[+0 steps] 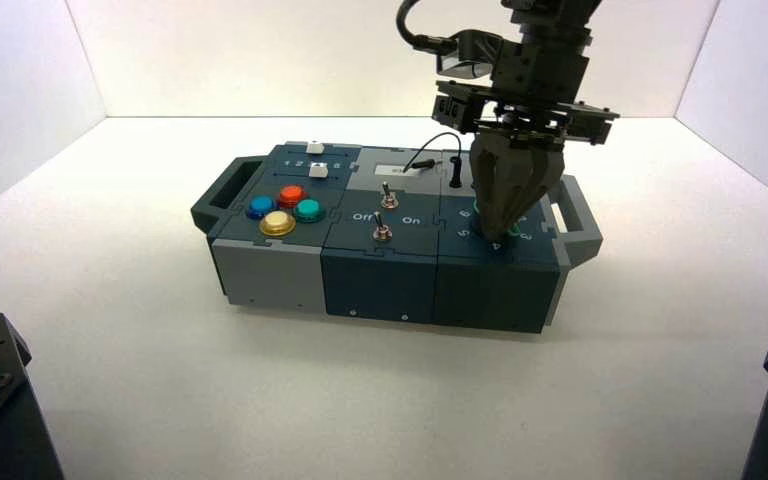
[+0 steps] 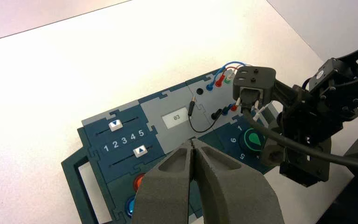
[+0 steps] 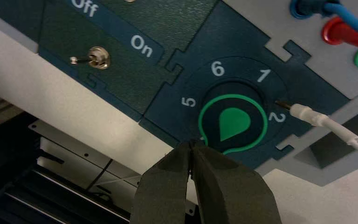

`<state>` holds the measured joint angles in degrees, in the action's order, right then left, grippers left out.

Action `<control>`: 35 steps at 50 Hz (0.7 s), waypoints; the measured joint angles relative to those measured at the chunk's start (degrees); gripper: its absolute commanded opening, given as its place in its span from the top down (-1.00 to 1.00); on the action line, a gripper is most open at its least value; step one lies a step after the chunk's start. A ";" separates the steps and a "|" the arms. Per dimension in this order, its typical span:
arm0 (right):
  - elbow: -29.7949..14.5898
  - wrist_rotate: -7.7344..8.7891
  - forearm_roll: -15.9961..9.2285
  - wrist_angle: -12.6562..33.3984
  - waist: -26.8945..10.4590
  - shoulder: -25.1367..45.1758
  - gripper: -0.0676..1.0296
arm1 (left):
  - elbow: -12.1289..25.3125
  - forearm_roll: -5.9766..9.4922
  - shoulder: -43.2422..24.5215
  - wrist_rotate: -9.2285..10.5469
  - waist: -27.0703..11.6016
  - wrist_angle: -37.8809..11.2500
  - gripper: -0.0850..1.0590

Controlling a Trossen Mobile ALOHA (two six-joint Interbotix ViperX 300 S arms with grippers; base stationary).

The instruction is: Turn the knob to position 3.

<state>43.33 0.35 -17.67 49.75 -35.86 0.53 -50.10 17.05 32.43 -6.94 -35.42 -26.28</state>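
The green teardrop knob (image 3: pixel 233 122) with a dark rim sits in a ring of numbers at the box's right end. The digits 5, 6, 1 and 2 show around it. My right gripper (image 3: pixel 191 144) is shut and empty. Its tips rest at the knob's rim where the pointer arm tapers, past the 5. In the high view it (image 1: pixel 505 228) stands straight over the knob (image 1: pixel 478 208) and hides most of it. My left gripper (image 2: pixel 193 141) is shut and empty, held above the box's middle. The knob (image 2: pixel 253 138) also shows in the left wrist view.
Two metal toggle switches (image 1: pixel 384 215) stand between "Off" and "On" at the box's middle. Coloured push buttons (image 1: pixel 282 210) and two white sliders (image 2: pixel 128 137) are at the left end. A small display (image 2: pixel 177 118) reads 03. Wires (image 3: pixel 340 30) plug in behind the knob.
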 measured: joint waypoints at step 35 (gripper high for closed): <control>0.09 0.09 0.88 0.53 1.67 0.00 0.92 | 0.00 -0.09 0.00 0.00 0.00 0.00 0.91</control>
<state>43.42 0.44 -16.79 50.27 -34.19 0.53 -50.10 16.96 32.43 -6.94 -35.42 -26.28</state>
